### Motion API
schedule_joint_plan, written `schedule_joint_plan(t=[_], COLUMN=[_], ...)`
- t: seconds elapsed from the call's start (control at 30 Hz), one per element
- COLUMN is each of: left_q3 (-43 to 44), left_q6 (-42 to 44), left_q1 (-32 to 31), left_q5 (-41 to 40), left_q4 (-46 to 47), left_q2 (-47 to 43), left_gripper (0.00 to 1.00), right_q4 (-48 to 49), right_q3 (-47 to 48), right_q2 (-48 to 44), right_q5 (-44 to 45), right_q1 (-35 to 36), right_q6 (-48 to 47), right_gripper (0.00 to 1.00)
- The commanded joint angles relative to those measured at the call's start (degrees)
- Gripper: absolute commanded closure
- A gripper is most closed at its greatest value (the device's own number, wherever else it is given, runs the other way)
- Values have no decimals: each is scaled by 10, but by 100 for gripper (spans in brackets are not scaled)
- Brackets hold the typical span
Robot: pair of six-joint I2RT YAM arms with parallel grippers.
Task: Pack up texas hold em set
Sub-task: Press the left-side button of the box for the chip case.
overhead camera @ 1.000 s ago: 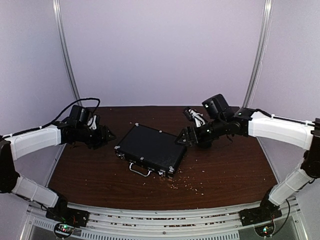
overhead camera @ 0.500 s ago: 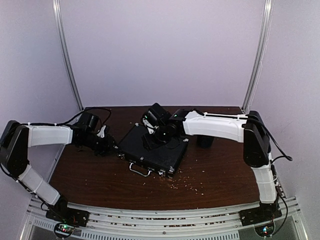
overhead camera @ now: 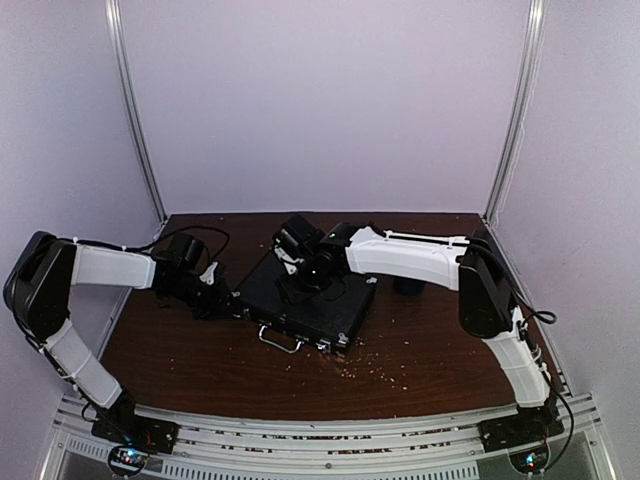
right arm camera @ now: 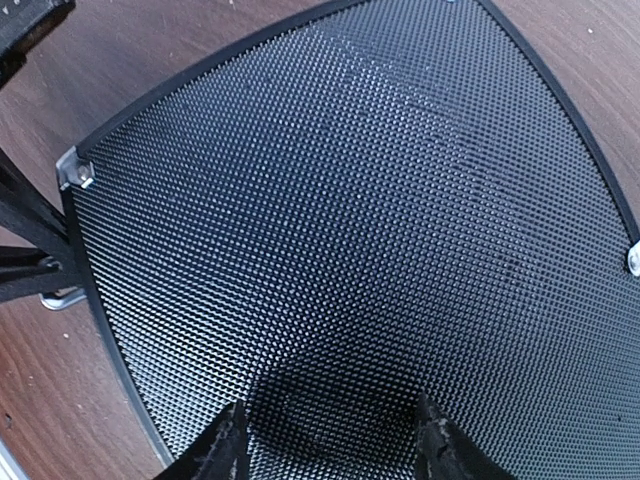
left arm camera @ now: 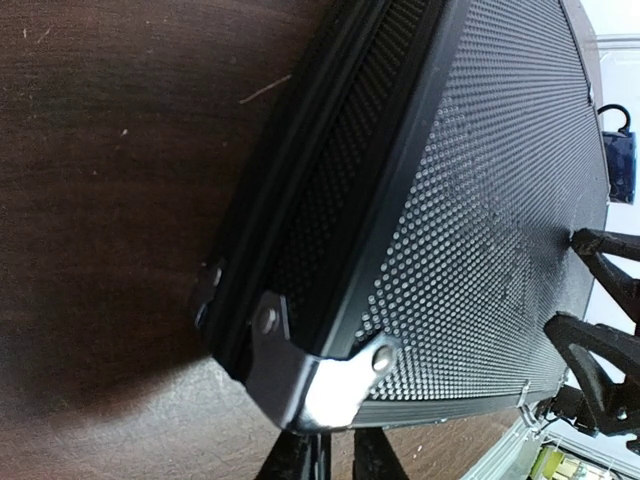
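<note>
Your left arm [overhead camera: 110,268] stretched low and inward, left end effector [left arm camera: 338,452] fingers drawn almost together, your right arm [overhead camera: 410,255] reaching far across to centre, wrist tipped down, right end effector [right arm camera: 330,440] fingers spread apart

Work surface: dark brown wood-grain table [overhead camera: 200,350]. Top is matte, with a dull glare patch in the left wrist view.

Debris: pale crumbs [overhead camera: 375,372] scattered on the table right of centre, towards the near edge. A few more specks lie along the front aluminium rail [overhead camera: 320,445].

Dark blue cup [left arm camera: 625,160]: handle visible, standing on the table's right half. Only partly seen from overhead.

Enclosure: plain lilac backdrop [overhead camera: 320,110]. Two slanted metal uprights, left [overhead camera: 133,110] and right [overhead camera: 515,110], meet the table's far corners.
</note>
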Motion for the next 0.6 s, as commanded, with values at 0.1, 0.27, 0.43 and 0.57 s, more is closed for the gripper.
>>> schedule_joint_plan(t=[0.1, 0.27, 0.43, 0.57], left_q3=[-7, -19, -45, -65], left_q6=[6, 4, 4, 3], left_q1=[-28, -41, -42, -43], left_q5=[-54, -95, -103, -105], left_q4=[-7, -18, -18, -18], left_q2=[32, 4, -12, -13], left_gripper=[80, 76, 75, 70], right_q4=[-14, -16, -15, -17], right_q3=[1, -9, -17, -18], right_q2=[18, 18, 18, 17], right_q5=[1, -3, -3, -3], right_q1=[4, 9, 16, 21], right_q6=[-3, 2, 6, 9], right_gripper=[46, 46, 46, 47])
